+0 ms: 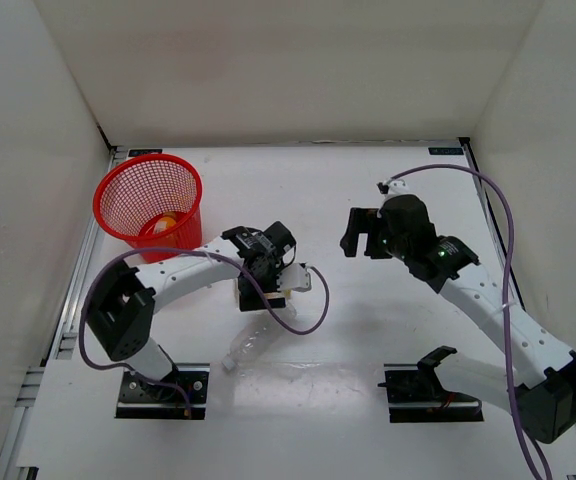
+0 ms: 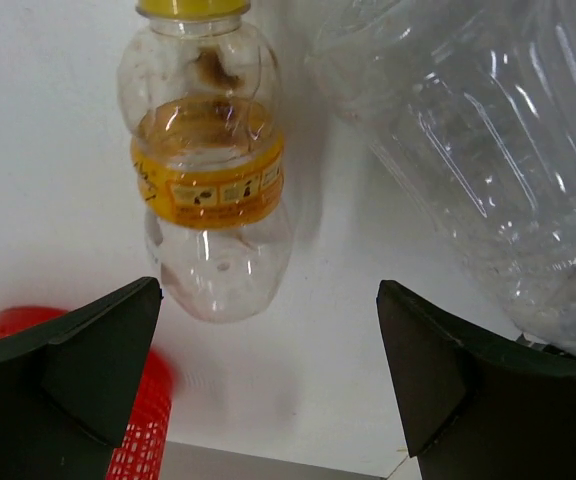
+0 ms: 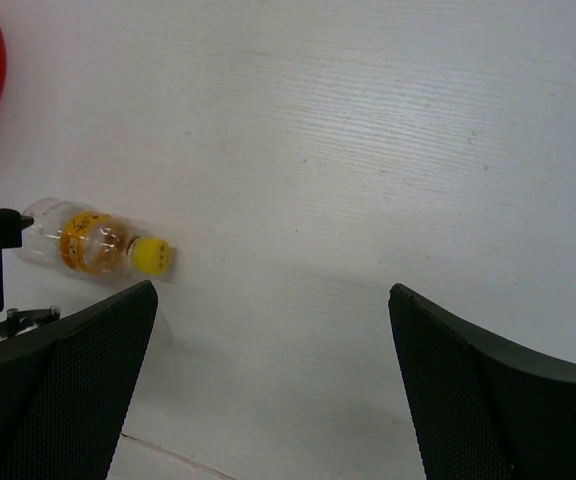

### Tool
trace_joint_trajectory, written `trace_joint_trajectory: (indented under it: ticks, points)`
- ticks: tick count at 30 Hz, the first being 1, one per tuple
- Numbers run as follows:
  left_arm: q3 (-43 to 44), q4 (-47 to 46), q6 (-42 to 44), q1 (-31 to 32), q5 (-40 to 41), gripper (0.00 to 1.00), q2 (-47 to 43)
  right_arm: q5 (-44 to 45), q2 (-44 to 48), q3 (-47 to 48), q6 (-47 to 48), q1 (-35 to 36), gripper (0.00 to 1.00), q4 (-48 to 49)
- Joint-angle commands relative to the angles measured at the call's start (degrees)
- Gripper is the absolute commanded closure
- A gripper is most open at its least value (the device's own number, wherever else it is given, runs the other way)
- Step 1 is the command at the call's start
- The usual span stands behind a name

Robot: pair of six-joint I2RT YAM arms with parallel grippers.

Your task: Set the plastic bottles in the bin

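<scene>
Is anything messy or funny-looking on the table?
Yes. Two bottles lie tipped on their sides on the table instead of in the red bin. One is the yellow-capped bottle, which has brownish smudges inside near its neck. Beside it is the crinkled clear bottle, which looks crumpled.

Three plastic bottles are counted: one short orange bottle (image 1: 171, 224), one short clear bottle with yellow label and cap (image 2: 208, 180), and one longer clear crinkled bottle (image 2: 488, 150). One red mesh bin (image 1: 123, 200) is seen. Two robot arms are counted, a left arm (image 1: 183, 275) and a right arm (image 1: 488, 300), and two grippers, the left gripper (image 2: 268, 330) and the right gripper (image 3: 273, 300). Two black base plates are noted, a left base plate (image 1: 158, 392) and a right base plate (image 1: 423, 385), and one white table (image 1: 348, 340).
</scene>
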State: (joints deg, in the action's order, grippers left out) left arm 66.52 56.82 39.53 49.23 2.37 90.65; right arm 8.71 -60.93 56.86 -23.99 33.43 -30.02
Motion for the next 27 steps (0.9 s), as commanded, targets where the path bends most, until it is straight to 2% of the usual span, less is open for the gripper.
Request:
trace_joint_trajectory:
  ticks: [1, 9, 11, 12, 14, 16, 17, 21, 25, 27]
  points:
    - [-2.1, -5.1, -0.2, 0.1, -0.5, 0.0, 1.2, 1.1, 2.3, -2.3, 1.9, -0.7, 0.0, -0.8]
    - [-0.3, -9.1, -1.4, -3.6, -2.4, 0.0, 8.0, 0.6, 6.0, -5.5, 3.0, -3.5, 0.0, -1.4]
    - [-0.3, -9.1, -1.4, -3.6, -2.4, 0.03, 9.6, 0.6, 6.0, -5.5, 3.0, -4.1, 0.0, -1.4]
    - [-0.3, -9.1, -1.4, -3.6, -2.4, 0.07, 10.2, 0.0, 6.0, -5.5, 3.0, -4.1, 0.0, -1.4]
    - [0.4, -9.1, -2.1, -4.1, -2.4, 0.26, 11.3, -0.5, 6.0, -5.5, 3.0, -4.6, 0.0, -1.4]
    - [1.7, -9.1, -2.7, -5.3, -2.4, 0.39, 11.9, -0.5, 6.0, -5.5, 3.0, -5.1, 0.0, -1.4]
    - [2.3, -9.1, -3.2, -5.3, -1.8, 0.5, 11.9, -0.5, 6.0, -5.5, 3.0, -5.1, 0.0, -1.4]
    - [9.1, -7.1, -7.3, -7.1, 1.7, 0.84, 7.1, -0.5, 6.0, -5.5, 3.5, -5.1, 0.0, -1.4]
    - [18.2, -5.3, -12.0, -7.7, 8.6, 0.84, 0.7, -0.5, 6.0, -6.1, 2.4, -5.1, 0.0, -0.2]
    - [21.5, -6.0, -13.9, -8.3, 16.2, 0.84, -2.5, -1.2, 6.0, -6.6, 1.7, -5.1, 0.0, 0.3]
